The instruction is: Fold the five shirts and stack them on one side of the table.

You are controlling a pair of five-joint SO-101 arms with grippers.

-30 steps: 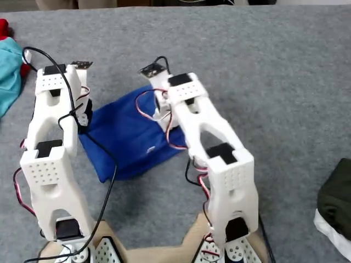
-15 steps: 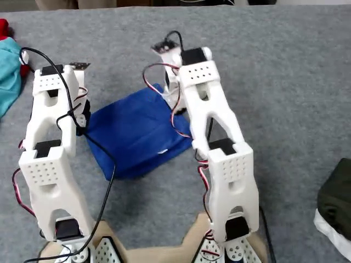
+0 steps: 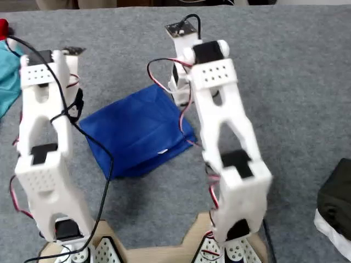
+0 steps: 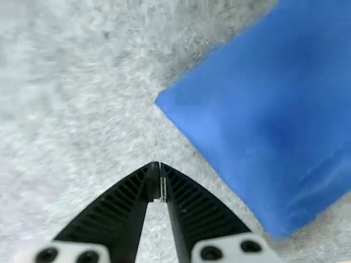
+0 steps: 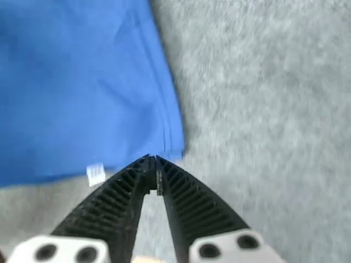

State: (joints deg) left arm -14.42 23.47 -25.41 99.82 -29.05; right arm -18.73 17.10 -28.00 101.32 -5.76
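A folded blue shirt lies on the grey felt between my two arms, a small white tag near its front edge. My left gripper is shut with nothing in it, hovering over bare felt just off a corner of the blue shirt. My right gripper is also shut and empty, above the felt right beside the layered edge of the blue shirt. A teal shirt with something red behind it lies at the far left table edge. A dark green shirt on white cloth sits at the right edge.
Grey felt covers the whole table, with open room at the back and right of centre. Both arm bases stand at the front edge on a tan board. Loose black and red cables hang from the arms over the blue shirt.
The right arm has pulled back off the blue shirt toward the far side and risen. The left arm lifted and shifted slightly left. The blue shirt stays folded where it was left.
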